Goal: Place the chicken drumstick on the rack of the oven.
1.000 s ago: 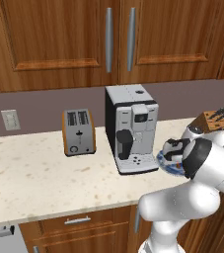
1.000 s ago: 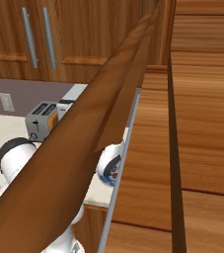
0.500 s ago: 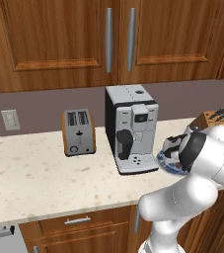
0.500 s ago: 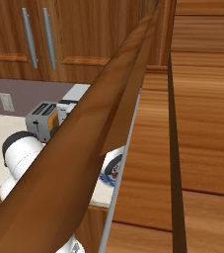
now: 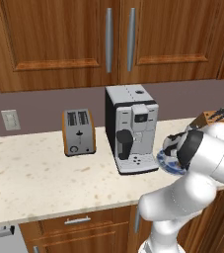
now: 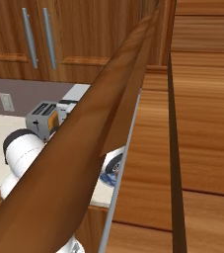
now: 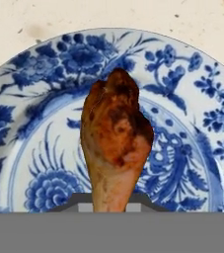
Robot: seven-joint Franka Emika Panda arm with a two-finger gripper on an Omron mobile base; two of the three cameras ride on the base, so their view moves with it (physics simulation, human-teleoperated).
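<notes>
Close below us, the chicken drumstick [image 7: 115,143] lies on the blue patterned plate [image 7: 192,123], whose rim nears the counter [image 5: 44,178] edge in the left base view. Our fingertips [image 7: 133,200] flank its thin end; we cannot tell whether they grip it. Since a second ago, our arm has swung slightly left and up in the left base view. The coffee machine [image 5: 131,129] stands just beside the plate, with a knife block [image 5: 209,117] behind and a toaster [image 5: 78,132] farther left.

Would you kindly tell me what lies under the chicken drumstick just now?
Under the chicken drumstick is the blue patterned plate, resting on the speckled counter. The plate's centre is covered by the meat, and the drumstick's thin end is hidden at the bottom of the hand view.
</notes>
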